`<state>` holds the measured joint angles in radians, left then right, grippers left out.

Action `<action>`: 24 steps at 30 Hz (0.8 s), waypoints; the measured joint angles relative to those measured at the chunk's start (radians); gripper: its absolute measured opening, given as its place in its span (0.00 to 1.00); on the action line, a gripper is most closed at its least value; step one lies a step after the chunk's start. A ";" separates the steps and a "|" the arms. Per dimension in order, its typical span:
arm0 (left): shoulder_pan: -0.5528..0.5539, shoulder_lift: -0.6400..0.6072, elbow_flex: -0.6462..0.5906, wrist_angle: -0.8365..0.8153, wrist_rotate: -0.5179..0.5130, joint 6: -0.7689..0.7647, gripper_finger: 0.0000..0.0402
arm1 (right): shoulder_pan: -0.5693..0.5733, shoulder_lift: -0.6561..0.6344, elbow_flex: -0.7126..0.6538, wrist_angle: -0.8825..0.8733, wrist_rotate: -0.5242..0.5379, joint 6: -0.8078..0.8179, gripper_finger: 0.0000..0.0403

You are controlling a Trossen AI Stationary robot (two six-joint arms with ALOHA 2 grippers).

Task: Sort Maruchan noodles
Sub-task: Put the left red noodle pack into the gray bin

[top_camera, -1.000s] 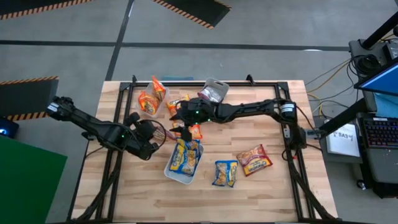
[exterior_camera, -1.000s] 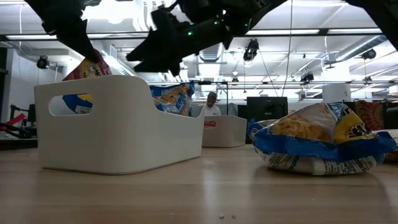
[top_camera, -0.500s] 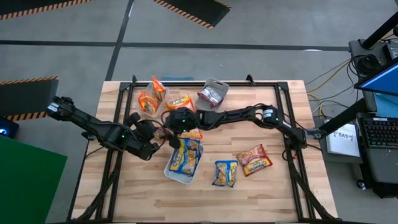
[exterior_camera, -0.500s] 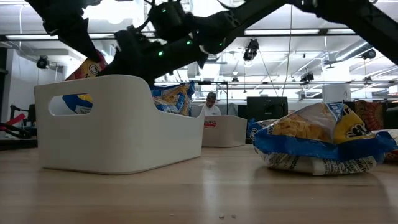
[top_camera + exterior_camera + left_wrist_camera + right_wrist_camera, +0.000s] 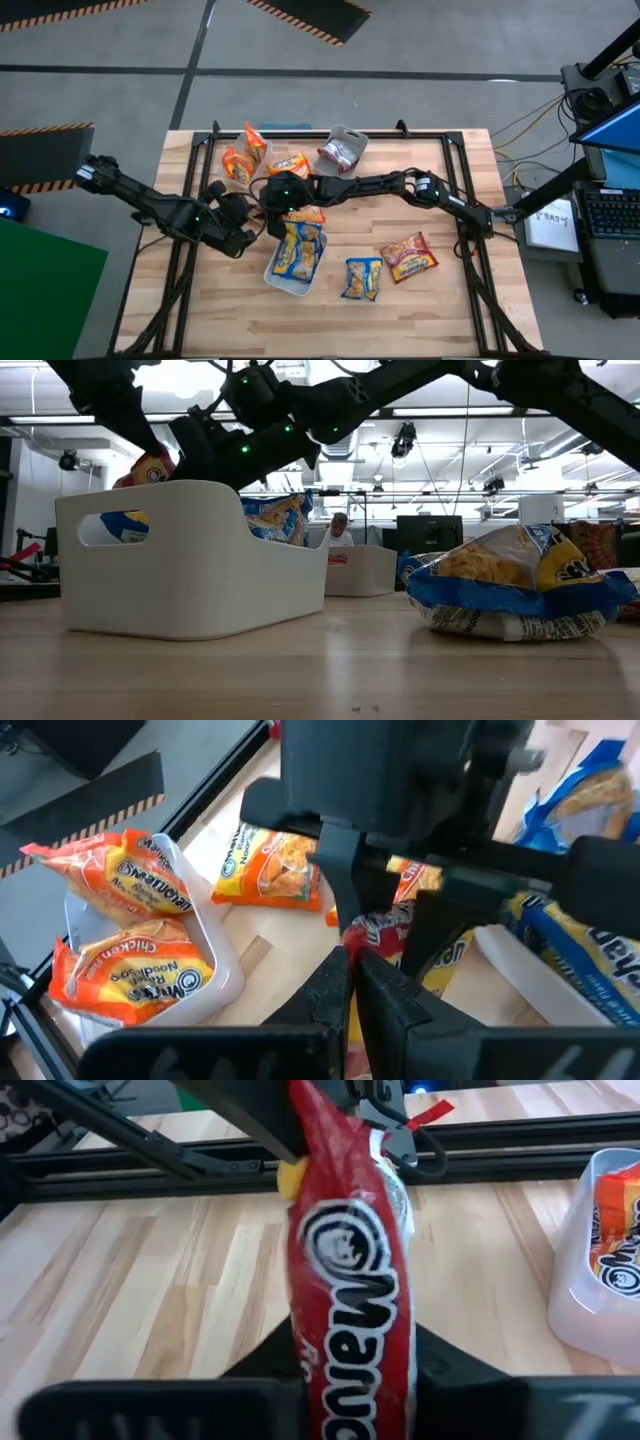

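The right gripper (image 5: 272,205) has swung from the table's centre toward nine o'clock and now clamps a dark red Maruchan packet (image 5: 350,1295) that the left gripper (image 5: 258,214) also pinches shut, both meeting just off the blue-packet tray (image 5: 278,280) at its eleven o'clock. Orange packets (image 5: 240,160) sit in a tray at eleven o'clock; a loose blue packet (image 5: 363,278) and red packet (image 5: 408,256) lie toward four o'clock.

Glossy crinkly plastic packet (image 5: 350,1310), pale wood table (image 5: 150,1310)
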<state>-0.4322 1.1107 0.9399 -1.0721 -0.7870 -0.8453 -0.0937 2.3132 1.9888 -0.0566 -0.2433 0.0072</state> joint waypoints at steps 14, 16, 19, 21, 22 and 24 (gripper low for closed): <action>-0.001 -0.101 0.128 -0.004 -0.155 0.289 0.34 | -0.009 -0.070 0.000 -0.071 -0.002 -0.052 0.06; -0.001 -0.127 0.129 -0.005 -0.215 0.308 0.37 | -0.017 -0.105 0.000 -0.112 -0.003 -0.070 0.06; -0.001 -0.162 0.129 -0.008 -0.297 0.317 0.39 | -0.038 -0.167 0.000 -0.187 0.000 -0.096 0.06; -0.001 -0.180 0.129 -0.008 -0.331 0.317 0.40 | -0.054 -0.210 0.000 -0.238 0.000 -0.092 0.06; 0.000 -0.188 0.129 -0.008 -0.343 0.318 0.40 | -0.064 -0.235 0.000 -0.259 0.000 -0.086 0.06; 0.000 -0.195 0.127 -0.008 -0.355 0.316 0.39 | -0.083 -0.279 0.000 -0.327 0.001 -0.083 0.06</action>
<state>-0.4324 0.9152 1.0670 -1.0798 -1.1422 -0.5290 -0.1764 2.0340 1.9884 -0.3836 -0.2424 -0.0755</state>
